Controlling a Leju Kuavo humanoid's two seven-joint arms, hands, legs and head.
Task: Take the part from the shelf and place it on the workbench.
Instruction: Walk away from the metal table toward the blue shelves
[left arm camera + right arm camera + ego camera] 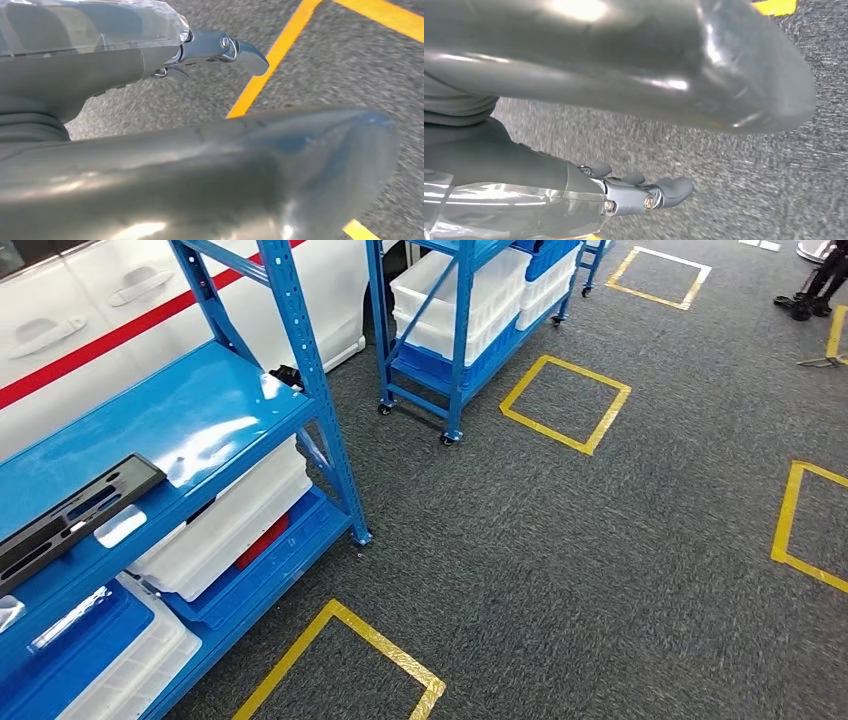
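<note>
The part (70, 512) is a long, flat, dark grey plate with slots. It lies on the glossy blue top of the shelf (215, 405) at the left of the head view. My left hand (75, 75) hangs over the grey carpet, its fingers (235, 47) stretched out and apart from the thumb, holding nothing. My right hand (514, 155) hangs the same way above the carpet, fingers (664, 192) extended and empty. Both hands are away from the shelf and the part.
White bins (225, 530) fill the shelf's lower levels. A second blue rack on wheels (470, 330) with white bins stands further back, in front of a white car (90, 310) with a red stripe. Yellow tape squares (565, 400) mark the carpet. A person's feet (810, 300) are at far right.
</note>
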